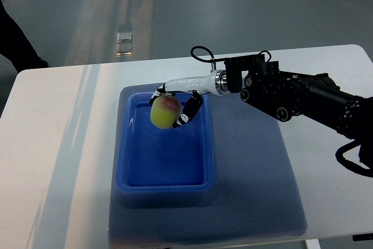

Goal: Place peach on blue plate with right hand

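Note:
A yellow-green peach [165, 112] with a red blush hangs over the far part of the blue plate [166, 173], a rectangular blue tray. My right hand [173, 104] reaches in from the right and is shut on the peach, with white fingers above it and dark fingers [190, 111] on its right side. I cannot tell whether the peach touches the tray floor. The left arm does not show.
The tray rests on a blue-grey mat [250, 185] laid on a white table [58, 144]. My black right forearm [291, 94] spans the table's right side. Grey floor lies beyond the far edge, with a dark shape [17, 39] at the left.

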Robot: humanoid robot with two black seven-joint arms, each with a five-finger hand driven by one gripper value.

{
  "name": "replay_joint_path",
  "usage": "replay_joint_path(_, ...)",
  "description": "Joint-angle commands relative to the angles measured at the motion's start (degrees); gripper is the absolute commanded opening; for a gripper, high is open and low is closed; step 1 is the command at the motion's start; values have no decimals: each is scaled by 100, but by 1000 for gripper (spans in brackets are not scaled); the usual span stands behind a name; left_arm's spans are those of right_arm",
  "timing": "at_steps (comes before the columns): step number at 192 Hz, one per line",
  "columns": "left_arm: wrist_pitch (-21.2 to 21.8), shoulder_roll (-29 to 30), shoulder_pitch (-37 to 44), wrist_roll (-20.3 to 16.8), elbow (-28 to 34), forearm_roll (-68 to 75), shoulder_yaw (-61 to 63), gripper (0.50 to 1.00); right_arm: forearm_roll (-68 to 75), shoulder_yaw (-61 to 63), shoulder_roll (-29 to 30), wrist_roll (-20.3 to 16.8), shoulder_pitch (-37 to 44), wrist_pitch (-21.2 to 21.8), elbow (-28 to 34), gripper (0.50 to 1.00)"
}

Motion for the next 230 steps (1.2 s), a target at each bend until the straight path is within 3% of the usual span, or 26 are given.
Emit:
replay_joint_path(1,0,0,-1,0,-2,6,0,1000,-12,-232,19,-10,-27,-53,-94,791)
replay_joint_path(37,0,0,-1,0,-2,6,9,1000,-12,-452,19,-1,-45,-70,-191,834)
replay_joint_path(49,0,0,-1,0,-2,6,9,1000,-12,-452,19,-1,-45,-70,-191,907)
replay_joint_path(59,0,0,-1,0,-2,6,9,1000,-12,-452,19,-1,-36,-62,-191,930)
replay_joint_path(142,0,0,-1,0,-2,6,9,1000,296,-127,19,43,26,-70,-182,932)
replay_joint_path(177,0,0,-1,0,-2,6,9,1000,841,365,-403,-1,-1,26,-200,930)
replay_joint_path(202,0,0,-1,0,-28,6,18,1000,1729,752,-623,-36,-97,-44,-297,930)
replay_joint_path(230,0,0,-1,0,-54,6,18,1000,3775,1253,-869,-440,-317,-70,-955,928)
